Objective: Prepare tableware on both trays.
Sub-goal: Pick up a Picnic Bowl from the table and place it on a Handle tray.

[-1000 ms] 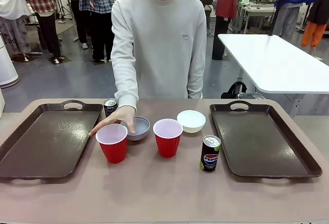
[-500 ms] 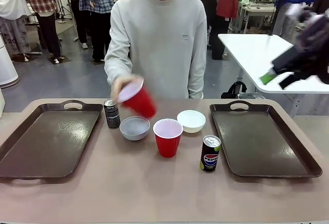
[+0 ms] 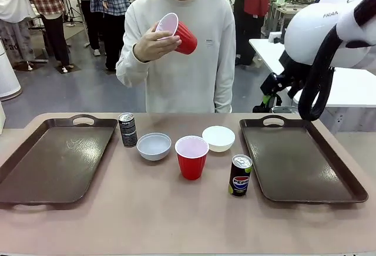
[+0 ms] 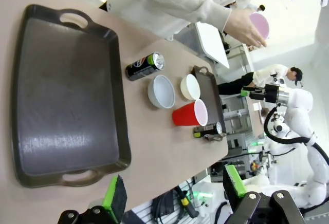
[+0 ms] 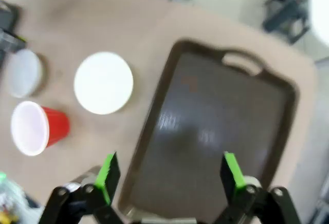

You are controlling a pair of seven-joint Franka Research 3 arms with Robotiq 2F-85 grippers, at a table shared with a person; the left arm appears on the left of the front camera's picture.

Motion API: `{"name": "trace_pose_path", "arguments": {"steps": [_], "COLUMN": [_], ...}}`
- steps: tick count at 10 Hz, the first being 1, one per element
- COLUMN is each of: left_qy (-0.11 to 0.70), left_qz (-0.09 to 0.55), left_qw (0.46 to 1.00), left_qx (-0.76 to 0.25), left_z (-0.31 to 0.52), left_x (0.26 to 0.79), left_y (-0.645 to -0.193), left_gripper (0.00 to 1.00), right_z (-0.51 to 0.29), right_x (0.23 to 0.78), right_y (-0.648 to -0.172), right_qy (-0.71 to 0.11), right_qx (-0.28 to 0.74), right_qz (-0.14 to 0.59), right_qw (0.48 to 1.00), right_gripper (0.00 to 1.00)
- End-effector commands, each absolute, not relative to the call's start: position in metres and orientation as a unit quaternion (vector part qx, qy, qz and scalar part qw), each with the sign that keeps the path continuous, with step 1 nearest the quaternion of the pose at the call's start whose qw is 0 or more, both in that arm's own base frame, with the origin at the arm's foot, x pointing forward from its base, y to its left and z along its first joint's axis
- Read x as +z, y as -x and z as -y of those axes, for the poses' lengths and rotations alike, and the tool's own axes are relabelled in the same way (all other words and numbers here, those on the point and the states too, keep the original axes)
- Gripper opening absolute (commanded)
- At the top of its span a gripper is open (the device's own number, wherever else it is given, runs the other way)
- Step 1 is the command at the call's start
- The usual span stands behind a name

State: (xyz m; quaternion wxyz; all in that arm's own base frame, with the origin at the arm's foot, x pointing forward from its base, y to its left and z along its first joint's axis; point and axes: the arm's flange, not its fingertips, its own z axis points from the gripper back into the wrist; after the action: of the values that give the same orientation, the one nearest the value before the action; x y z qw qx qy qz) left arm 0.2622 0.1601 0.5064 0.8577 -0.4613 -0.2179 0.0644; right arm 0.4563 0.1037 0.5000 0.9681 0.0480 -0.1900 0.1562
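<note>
A person's hand holds one red cup (image 3: pixel 176 33) tilted at chest height, also in the left wrist view (image 4: pixel 258 24). On the table between the trays stand a dark can (image 3: pixel 127 129), a white bowl (image 3: pixel 154 146), the second red cup (image 3: pixel 191 157), another white bowl (image 3: pixel 218 138) and a Pepsi can (image 3: pixel 239 175). The left tray (image 3: pixel 56 159) and right tray (image 3: pixel 299 159) hold nothing. My right gripper (image 5: pixel 169 175) hangs open high above the right tray (image 5: pixel 216 126). My left gripper (image 4: pixel 175 190) is open, high off the left tray's (image 4: pixel 67 90) near side.
My right arm (image 3: pixel 329 33) fills the upper right above the right tray. A white table (image 3: pixel 317 74) stands behind it, and people stand in the background. Bare tan tabletop (image 3: pixel 176 215) lies along the front edge.
The person has picked the left red cup off the table and raised it to chest height. My right arm has swung in from the upper right.
</note>
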Motion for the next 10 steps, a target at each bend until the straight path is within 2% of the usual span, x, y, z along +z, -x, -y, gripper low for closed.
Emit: {"name": "trace_pose_path", "arguments": {"steps": [1, 5, 8, 10], "left_qy": [0.465, 0.465, 0.465, 0.465], "left_qz": [0.222, 0.222, 0.222, 0.222], "left_qw": [0.855, 0.855, 0.855, 0.855], "left_qx": [0.061, 0.061, 0.061, 0.061], "left_z": [-0.161, -0.161, -0.161, -0.161], "left_x": [0.507, 0.507, 0.507, 0.507], "left_y": [-0.261, -0.261, -0.261, -0.261], "left_gripper": [1.0, 1.0, 1.0, 1.0], "right_z": [-0.105, -0.107, -0.175, -0.199], "right_x": [0.512, 0.51, 0.474, 0.441], "right_y": [-0.453, -0.453, -0.507, -0.526], "right_qy": [-0.038, -0.045, -0.072, -0.046], "right_qx": [0.189, 0.173, 0.169, 0.15], "right_qz": [0.211, 0.2, 0.176, 0.161], "right_qw": [0.958, 0.963, 0.967, 0.974], "right_gripper": [1.0, 1.0, 1.0, 1.0]}}
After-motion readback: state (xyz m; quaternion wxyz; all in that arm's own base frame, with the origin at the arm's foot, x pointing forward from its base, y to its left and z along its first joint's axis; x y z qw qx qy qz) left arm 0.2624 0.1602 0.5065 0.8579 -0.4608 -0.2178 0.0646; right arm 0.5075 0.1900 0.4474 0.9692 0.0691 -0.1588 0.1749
